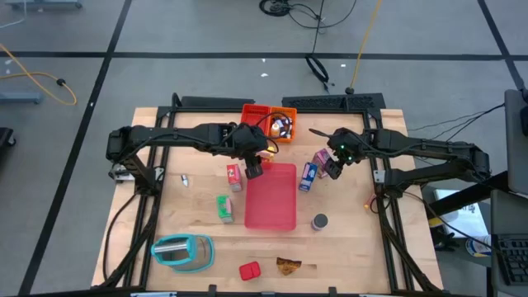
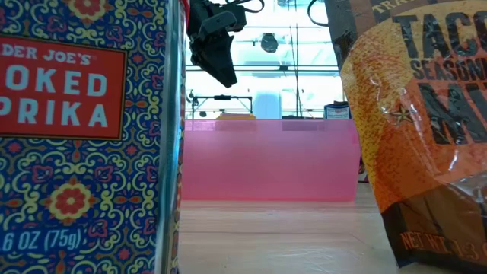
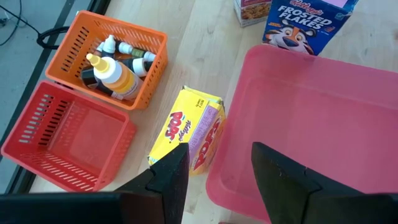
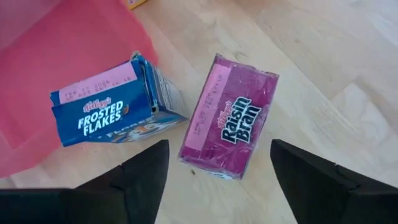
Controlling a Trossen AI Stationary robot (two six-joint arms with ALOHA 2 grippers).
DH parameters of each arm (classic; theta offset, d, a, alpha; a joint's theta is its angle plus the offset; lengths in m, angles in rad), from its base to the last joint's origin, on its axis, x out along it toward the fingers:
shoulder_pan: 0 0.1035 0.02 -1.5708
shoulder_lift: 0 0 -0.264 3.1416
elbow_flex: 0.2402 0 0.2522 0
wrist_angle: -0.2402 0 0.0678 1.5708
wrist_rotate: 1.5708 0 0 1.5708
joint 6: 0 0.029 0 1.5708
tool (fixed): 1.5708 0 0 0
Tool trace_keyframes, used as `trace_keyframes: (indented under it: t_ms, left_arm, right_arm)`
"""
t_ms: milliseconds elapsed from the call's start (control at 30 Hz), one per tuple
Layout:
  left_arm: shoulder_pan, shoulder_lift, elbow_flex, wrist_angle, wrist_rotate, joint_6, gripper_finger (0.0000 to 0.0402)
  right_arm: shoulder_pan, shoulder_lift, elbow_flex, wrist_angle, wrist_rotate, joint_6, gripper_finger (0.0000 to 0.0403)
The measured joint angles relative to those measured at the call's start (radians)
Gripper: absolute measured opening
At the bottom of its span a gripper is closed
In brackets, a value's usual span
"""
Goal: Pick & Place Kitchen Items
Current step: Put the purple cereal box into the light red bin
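Right wrist view – Raisin Bran box (image 4: 230, 115) under spread right end effector (image 4: 214, 174)

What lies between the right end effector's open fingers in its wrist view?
The purple Raisin Bran box, standing upright on the wooden table, sits just ahead of the right end effector; the right wrist view shows it untouched, with the blue Frosted Flakes box beside it.

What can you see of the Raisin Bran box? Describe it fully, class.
The Raisin Bran box is a small purple carton with white lettering and a pale pink label strip along one side. It stands upright on the wooden table, unopened, next to but apart from the blue Frosted Flakes box. The right pincer hovers open above it, not touching.
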Motion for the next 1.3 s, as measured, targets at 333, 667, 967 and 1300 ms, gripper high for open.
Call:
trace_keyframes:
  t_ms: [333,667,967,1300]
  left_arm:
    - [0.000,0.000,0.000,0.000,0.000,0.001,0.0177]
    - [0.000,0.000,0.000,0.000,0.000,0.002,0.0177]
    - [0.000,0.000,0.000,0.000,0.000,0.000,0.0177]
    - [0.000,0.000,0.000,0.001,0.000,0.000,0.0177]
  right_arm:
    - [0.000,0.000,-0.088,0.104,0.042,0.033,0.0283]
    - [0.000,-0.001,-0.185,0.244,0.042,0.037,0.0276]
    - [-0.001,0.001,-0.196,0.226,0.067,0.050,0.0129]
    - [-0.025,-0.018,-0.179,0.276,0.095,-0.001,0.0019]
